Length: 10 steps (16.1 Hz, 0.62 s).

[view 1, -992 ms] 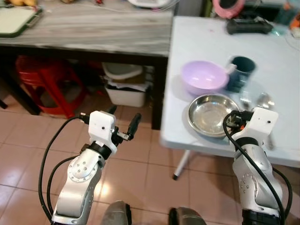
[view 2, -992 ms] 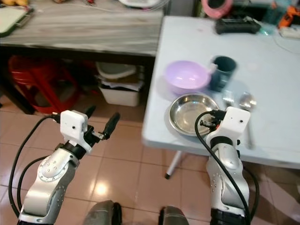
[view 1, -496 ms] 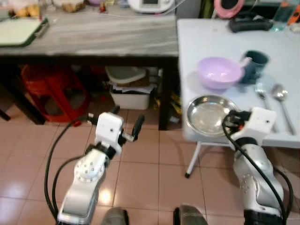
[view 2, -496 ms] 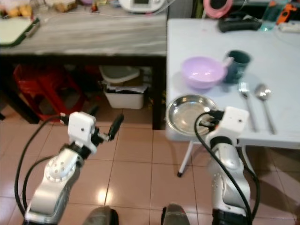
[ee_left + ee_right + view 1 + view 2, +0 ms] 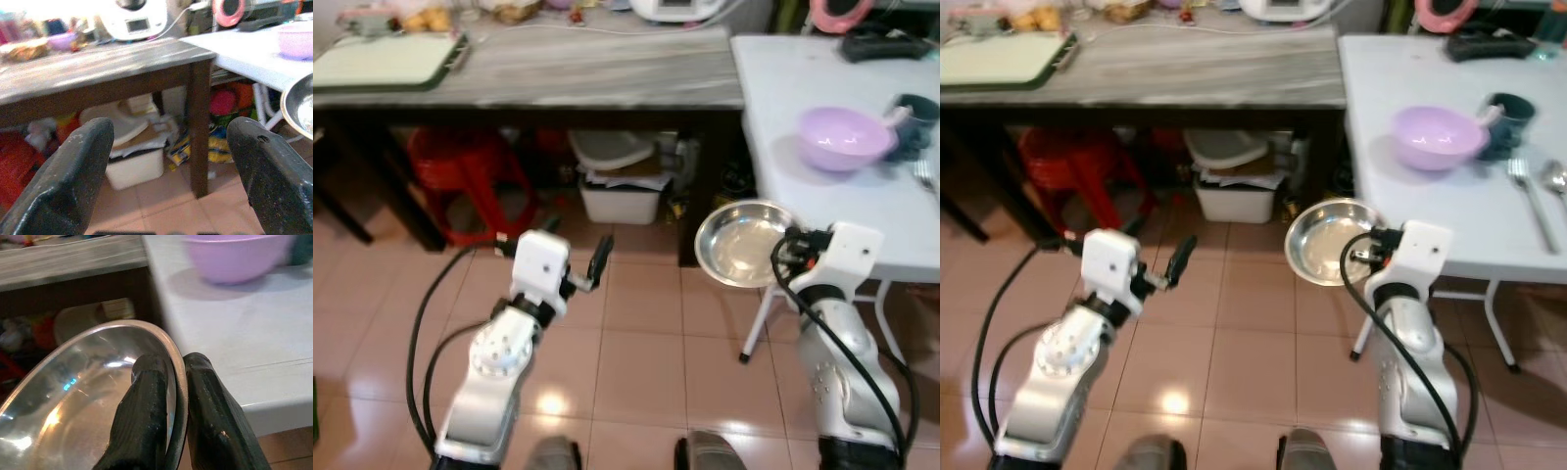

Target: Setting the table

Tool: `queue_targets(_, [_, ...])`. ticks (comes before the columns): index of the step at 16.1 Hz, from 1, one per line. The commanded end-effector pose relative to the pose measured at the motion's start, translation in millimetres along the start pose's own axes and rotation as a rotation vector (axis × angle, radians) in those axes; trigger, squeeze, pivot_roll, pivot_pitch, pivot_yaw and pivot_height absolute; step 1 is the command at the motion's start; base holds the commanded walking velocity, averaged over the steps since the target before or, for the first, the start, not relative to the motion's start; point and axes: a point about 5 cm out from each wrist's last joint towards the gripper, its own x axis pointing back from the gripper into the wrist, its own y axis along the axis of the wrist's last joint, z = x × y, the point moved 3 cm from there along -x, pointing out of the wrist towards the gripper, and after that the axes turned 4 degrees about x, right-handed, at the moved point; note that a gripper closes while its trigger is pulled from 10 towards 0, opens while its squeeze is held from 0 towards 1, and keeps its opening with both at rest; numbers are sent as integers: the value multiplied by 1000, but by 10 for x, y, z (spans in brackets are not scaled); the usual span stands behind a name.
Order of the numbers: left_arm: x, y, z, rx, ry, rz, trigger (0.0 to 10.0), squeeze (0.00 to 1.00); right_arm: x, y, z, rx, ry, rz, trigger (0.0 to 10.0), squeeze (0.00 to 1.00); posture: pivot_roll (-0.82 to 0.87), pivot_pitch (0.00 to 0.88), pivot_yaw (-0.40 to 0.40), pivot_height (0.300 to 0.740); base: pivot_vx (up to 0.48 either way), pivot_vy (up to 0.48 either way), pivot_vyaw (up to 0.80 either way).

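Steel plate [image 5: 1324, 242] is held in the air by the right gripper [image 5: 168, 382], off the edge of the white table [image 5: 1449, 211] and above the tiled floor [image 5: 1244, 362]. The two black fingers [image 5: 146, 411] are pressed together on the rim of the plate, one inside and one outside. In the right wrist view the plate is beside the table edge and partly lower than the table top.

On the white table stand a purple bowl [image 5: 1433, 137] and, just beside it, a dark mug [image 5: 1506, 117]. A fork [image 5: 1528, 196] lies nearer to the front edge of the table, and a spoon [image 5: 1557, 178] is next to it at the border of the picture. At the far end of the table there is a black object [image 5: 1484, 44], and behind it a pink round thing [image 5: 1445, 14].

The left gripper [image 5: 573, 257] is raised in front of the robot over the floor, holding nothing. Its fingers [image 5: 73, 166] are spread wide apart.

To the left of the white table stands a grey wooden table [image 5: 1185, 69] with dark legs. A green tray [image 5: 999, 59] and a white appliance [image 5: 132, 19] are on it. Under it are a red stool [image 5: 1072, 162] and a white box [image 5: 1234, 201] with papers.
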Motion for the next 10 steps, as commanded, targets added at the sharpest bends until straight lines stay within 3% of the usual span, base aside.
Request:
queue_targets(1, [14,7,51,-8,13,2,10000,0,-20,91,83,-1,32,-40,0,0,-45,103,25,740,431,0,0])
queue_targets(10, [-17,33,10,-9,-5,-5,10000,0,-28,129,141,1,58,-61,0,0,-45,111,26,740,476,0,0])
